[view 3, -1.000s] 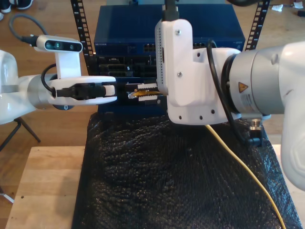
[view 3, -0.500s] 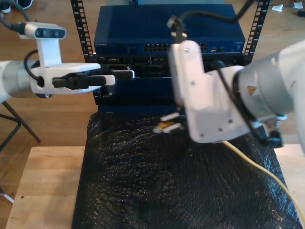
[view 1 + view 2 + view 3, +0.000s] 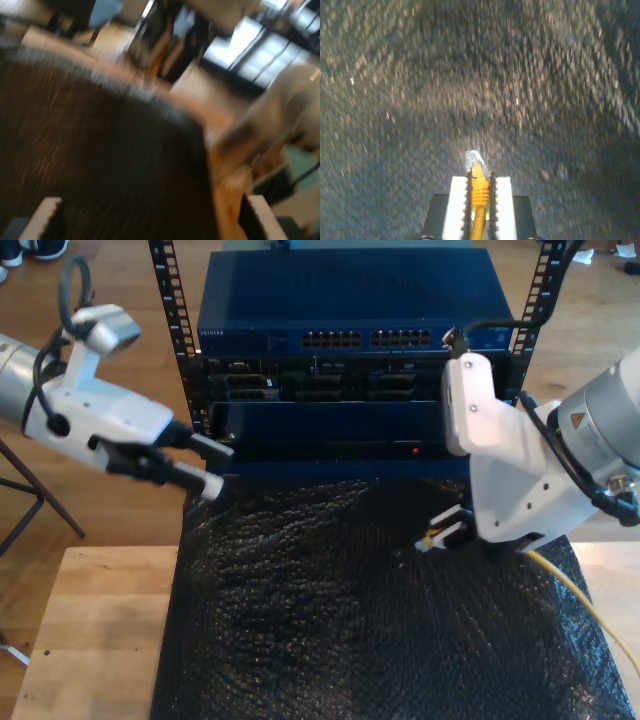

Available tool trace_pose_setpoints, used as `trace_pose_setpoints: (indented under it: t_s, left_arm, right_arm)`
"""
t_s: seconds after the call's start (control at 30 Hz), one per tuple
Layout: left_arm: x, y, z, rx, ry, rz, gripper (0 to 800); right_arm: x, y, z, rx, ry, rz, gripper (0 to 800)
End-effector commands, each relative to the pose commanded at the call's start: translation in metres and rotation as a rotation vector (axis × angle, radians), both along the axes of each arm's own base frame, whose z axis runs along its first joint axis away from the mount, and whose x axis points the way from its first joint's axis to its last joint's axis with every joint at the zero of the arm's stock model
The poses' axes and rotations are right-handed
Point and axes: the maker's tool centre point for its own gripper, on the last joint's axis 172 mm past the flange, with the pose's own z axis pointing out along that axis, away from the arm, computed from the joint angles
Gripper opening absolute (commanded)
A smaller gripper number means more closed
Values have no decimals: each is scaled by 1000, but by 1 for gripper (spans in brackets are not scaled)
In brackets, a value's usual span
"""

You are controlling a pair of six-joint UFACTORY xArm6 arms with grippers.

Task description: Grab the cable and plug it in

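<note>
The yellow cable (image 3: 577, 592) runs across the black mat to my second gripper (image 3: 441, 533) at the exterior view's right. That gripper is shut on the cable's plug (image 3: 475, 164), which sticks out past the fingers (image 3: 503, 192) well above the mat. The plug end (image 3: 429, 538) points toward the exterior view's left, well short of the rack. My first gripper (image 3: 215, 468) is open and tilted down over the mat's far corner at the exterior view's left. In the blurred first wrist view its fingertips (image 3: 44, 218) stand wide apart with nothing between them.
A blue network switch (image 3: 350, 310) with rows of ports (image 3: 365, 339) sits in a rack behind the table. A black bubble mat (image 3: 340, 620) covers the wooden table (image 3: 90, 640). A tripod leg (image 3: 40, 502) stands at the exterior view's left.
My second gripper drew back from the rack and dropped toward the exterior view's right, still holding the plug. My first arm swung lower and tilted toward the mat's corner.
</note>
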Motion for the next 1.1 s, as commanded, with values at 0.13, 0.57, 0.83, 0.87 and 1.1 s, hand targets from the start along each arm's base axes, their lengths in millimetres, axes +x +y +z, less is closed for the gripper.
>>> trace_pose_setpoints:
  t_s: [0.13,0.57,0.83,0.87,1.1]
  left_arm:
    - [-8,36,-23,183,-36,-20,799]
    - [-93,142,-100,443,10,-268,799]
    - [-161,197,-126,334,-73,-333,800]
    - [-172,204,-128,320,-89,-342,800]
    - [-247,214,-146,266,-157,-434,800]
  right_arm:
    - [2,-10,-13,-30,27,-11,0]
    - [-1,-52,-68,-231,154,-59,0]
    - [-1,-58,-72,-260,159,-60,0]
    - [-2,-58,-74,-261,165,-59,0]
    - [-4,-58,-87,-265,201,-55,0]
